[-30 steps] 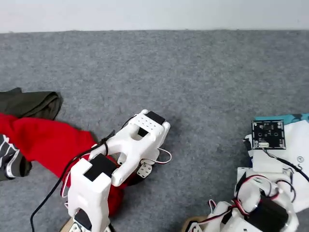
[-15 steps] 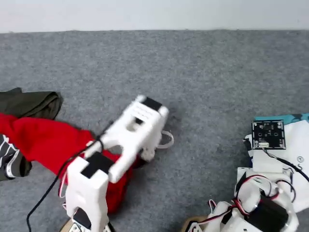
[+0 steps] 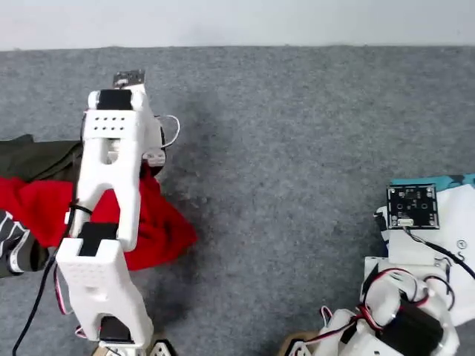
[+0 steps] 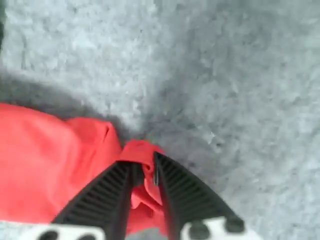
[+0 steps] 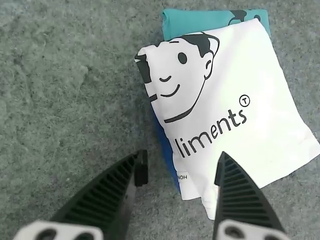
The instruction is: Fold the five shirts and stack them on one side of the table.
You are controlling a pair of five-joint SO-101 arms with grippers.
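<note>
A red shirt (image 3: 152, 222) lies crumpled at the table's left side, partly under the left arm (image 3: 111, 193). My left gripper (image 4: 145, 172) is shut on a bunched edge of the red shirt (image 4: 50, 160), held just above the grey table. At the right, a folded white shirt (image 5: 225, 105) with a cartoon face lies on a folded teal shirt (image 5: 200, 16). My right gripper (image 5: 177, 172) hangs open over the near edge of that stack. A dark olive shirt (image 3: 37, 159) and a striped dark one (image 3: 13, 248) lie at the far left.
Grey carpet-like table (image 3: 297, 126) stretches bare across the middle and back. A pale wall (image 3: 237, 22) bounds the far edge. The right arm's base (image 3: 393, 319) sits folded at the lower right, beside the white shirt (image 3: 453, 237).
The left arm swung from the table's near middle up and to the left, dragging the red shirt's edge with it. The right arm stayed still.
</note>
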